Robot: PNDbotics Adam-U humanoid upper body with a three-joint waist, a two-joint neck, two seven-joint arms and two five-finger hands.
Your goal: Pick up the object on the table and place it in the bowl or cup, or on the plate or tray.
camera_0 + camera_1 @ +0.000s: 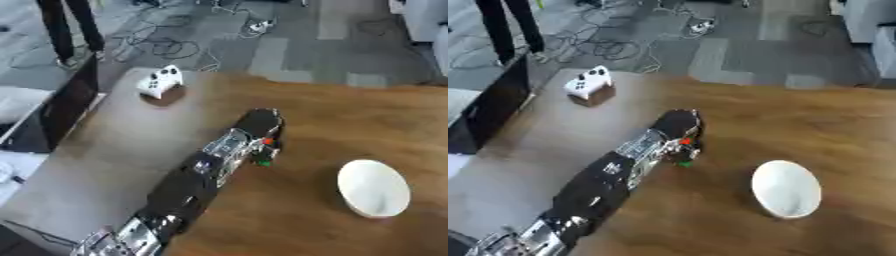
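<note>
The scene is taken up by a wooden table [350, 115], brown across its right part and washed pale by glare across its left. Over it the left arm [188, 187] is stretched diagonally from the lower left corner toward the table's middle, black with silver joints. Well to the right of the arm, nearer the front edge, a white bowl [374, 188] is set on the wood, apart from everything else. At the far left corner of the table a white game controller [160, 81] is propped on a small brown block.

The left hand [260, 125] is lowered onto the table's middle, its back turned to the camera. Whether its fingers are curled or straight cannot be told, since they are hidden beneath the hand. Just under its near right edge a small object [683, 152] can be made out, red above and green below, touching or nearly touching the hand; its shape and long axis cannot be read. The right hand appears in neither view.

The object is judged to lie directly at the left hand, with the bowl off to the right and toward the robot, so a carry in that direction would be called for once a hold is secured.
</note>
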